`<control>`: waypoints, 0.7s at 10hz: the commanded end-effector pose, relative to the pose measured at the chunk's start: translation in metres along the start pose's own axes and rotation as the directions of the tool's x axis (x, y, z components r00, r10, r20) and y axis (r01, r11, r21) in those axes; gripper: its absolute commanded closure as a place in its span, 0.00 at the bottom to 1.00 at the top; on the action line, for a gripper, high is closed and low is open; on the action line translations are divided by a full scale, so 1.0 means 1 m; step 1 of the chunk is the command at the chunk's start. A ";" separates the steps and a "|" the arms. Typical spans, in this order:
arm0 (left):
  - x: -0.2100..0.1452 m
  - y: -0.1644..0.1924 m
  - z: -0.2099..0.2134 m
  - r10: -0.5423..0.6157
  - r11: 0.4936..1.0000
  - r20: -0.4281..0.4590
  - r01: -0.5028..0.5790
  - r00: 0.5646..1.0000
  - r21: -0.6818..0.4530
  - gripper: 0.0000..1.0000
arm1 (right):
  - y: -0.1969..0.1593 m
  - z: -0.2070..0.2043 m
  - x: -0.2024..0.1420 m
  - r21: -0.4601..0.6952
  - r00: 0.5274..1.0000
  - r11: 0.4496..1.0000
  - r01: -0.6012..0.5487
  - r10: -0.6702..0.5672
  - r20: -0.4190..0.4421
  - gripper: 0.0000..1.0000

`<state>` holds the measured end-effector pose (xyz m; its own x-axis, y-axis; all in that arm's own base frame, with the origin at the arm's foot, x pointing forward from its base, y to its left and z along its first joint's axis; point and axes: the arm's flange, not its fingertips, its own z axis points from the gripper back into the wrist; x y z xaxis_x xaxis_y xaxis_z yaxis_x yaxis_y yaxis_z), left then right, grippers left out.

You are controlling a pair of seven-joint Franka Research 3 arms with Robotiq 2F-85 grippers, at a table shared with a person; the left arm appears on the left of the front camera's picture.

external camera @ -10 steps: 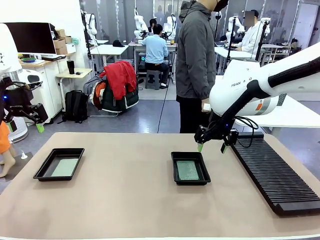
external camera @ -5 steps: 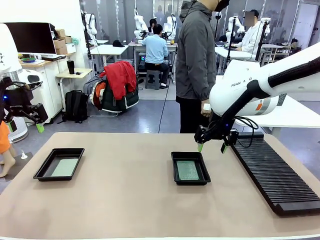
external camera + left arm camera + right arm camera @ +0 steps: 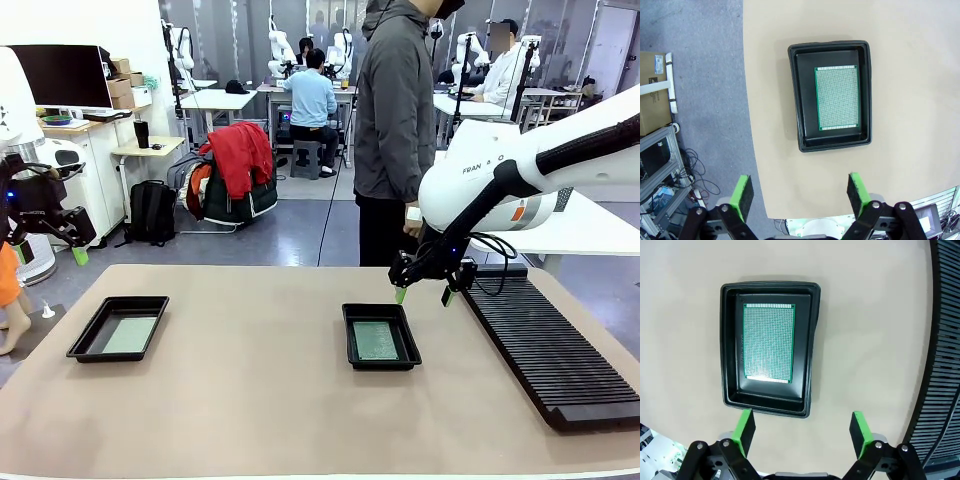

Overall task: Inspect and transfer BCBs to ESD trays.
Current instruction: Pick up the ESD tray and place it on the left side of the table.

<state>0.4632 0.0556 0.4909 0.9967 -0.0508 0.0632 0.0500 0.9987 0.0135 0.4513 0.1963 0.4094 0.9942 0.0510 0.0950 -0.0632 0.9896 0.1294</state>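
On the near table (image 3: 250,400), well apart: left tray (image 3: 118,327) by the left edge and middle tray (image 3: 380,337) right of centre, each a shallow black dish holding one flat green board. Left board (image 3: 130,334) lying flat on its tray's floor, toward one side. Middle board (image 3: 376,340) likewise flat on its tray's floor, with bare black floor on one long side. Long ribbed rack (image 3: 550,345) along the table's right edge, just beside the middle tray's far corner but apart from it.

Above the middle tray's far right corner: right gripper (image 3: 423,294), green pads spread, pinching nothing, clear of tray and rack. Off the table's left edge, raised: left gripper (image 3: 75,252), pads spread and bare in the wrist view; in the front view only one green pad plain, the other perhaps hidden behind the wrist.

Beyond the far edge: person (image 3: 392,130) in a grey jacket, standing behind the right gripper, one hand (image 3: 412,213) hanging at the side.
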 end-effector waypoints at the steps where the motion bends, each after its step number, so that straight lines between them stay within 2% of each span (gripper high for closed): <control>1: 0.000 0.001 -0.001 0.002 1.000 0.003 -0.002 1.000 0.002 0.00 | -0.001 -0.002 -0.001 0.004 1.000 1.000 0.004 -0.004 0.004 0.00; 7: 0.000 0.001 -0.001 0.002 1.000 0.003 -0.002 1.000 0.002 0.00 | -0.001 -0.002 -0.001 0.004 1.000 1.000 0.004 -0.004 0.004 0.00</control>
<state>0.4632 0.0556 0.4909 0.9967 -0.0508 0.0632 0.0500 0.9987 0.0135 0.4513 0.1963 0.4094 0.9942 0.0510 0.0950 -0.0632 0.9896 0.1294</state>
